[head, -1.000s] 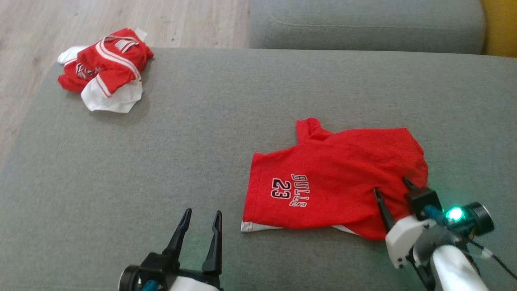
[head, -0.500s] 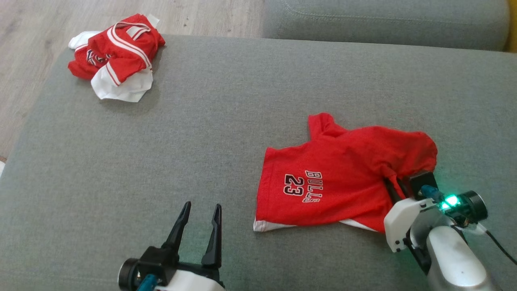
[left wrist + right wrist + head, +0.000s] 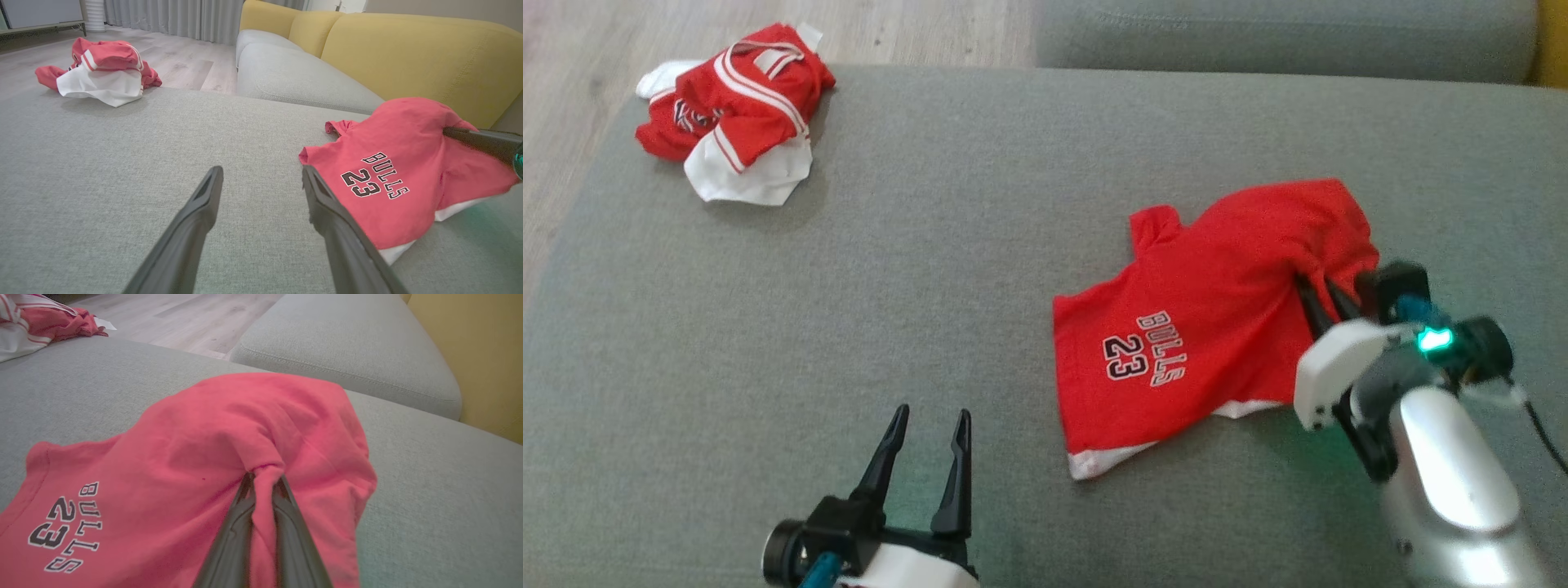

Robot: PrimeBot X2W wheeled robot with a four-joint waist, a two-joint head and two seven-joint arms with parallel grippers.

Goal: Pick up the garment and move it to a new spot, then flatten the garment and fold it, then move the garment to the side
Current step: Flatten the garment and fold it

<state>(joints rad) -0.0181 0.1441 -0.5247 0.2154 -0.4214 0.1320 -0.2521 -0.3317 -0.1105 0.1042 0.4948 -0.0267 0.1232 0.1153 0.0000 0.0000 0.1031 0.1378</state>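
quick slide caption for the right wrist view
Right gripper shut on a fold of the red Bulls 23 shirt over the grey sofa cushion.

**Grey cushion (image 3: 931,286) and its load**

On the cushion's right half lies a red BULLS 23 shirt (image 3: 1201,327), its white-edged hem flat and its right side bunched upward. A crumpled red-and-white heap (image 3: 735,114) sits at the cushion's far left corner.
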